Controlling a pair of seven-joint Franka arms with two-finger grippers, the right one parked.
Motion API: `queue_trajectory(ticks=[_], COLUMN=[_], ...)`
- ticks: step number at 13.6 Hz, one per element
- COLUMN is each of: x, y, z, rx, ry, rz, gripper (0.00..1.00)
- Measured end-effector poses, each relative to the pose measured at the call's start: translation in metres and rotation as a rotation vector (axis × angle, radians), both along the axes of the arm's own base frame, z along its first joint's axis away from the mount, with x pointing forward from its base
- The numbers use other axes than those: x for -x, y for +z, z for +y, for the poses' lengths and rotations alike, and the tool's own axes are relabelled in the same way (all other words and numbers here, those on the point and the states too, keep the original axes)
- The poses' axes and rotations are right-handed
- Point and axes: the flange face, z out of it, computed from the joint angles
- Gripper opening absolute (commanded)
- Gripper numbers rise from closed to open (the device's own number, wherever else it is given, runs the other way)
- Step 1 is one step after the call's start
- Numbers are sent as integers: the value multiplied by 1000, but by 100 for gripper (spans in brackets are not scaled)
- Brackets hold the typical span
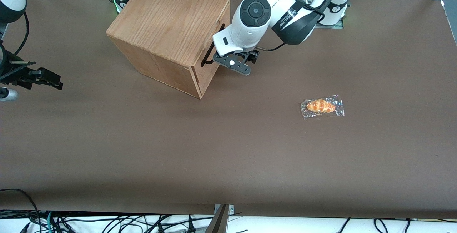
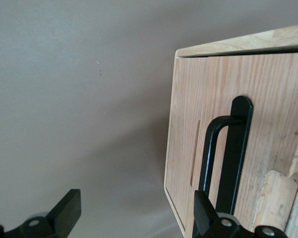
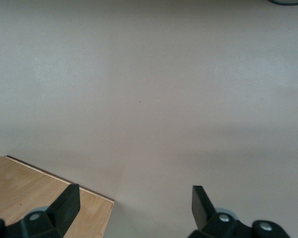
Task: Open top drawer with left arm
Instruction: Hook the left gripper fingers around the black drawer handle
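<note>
The top drawer sits flush in the oak box, its front facing the working arm's end of the table. Its long black bar handle runs along the drawer front, and one end of the handle shows beside the arm. The left arm reaches down right in front of the drawer. Its gripper is open just off the drawer front. One finger stands in front of the handle, apart from it as far as I can see. The other finger hangs over the bare table.
A wrapped bread roll lies on the brown table, nearer the front camera than the gripper and toward the working arm's end. The box stands at an angle on the table.
</note>
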Motion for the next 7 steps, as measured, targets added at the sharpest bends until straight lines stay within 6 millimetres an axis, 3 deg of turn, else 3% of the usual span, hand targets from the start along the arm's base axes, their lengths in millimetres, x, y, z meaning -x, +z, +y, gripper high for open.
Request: queue_trajectory(ticks=[7], x=[7], y=[-21], z=[-11], rx=[-6], ry=[-14], rz=[11], gripper=[100])
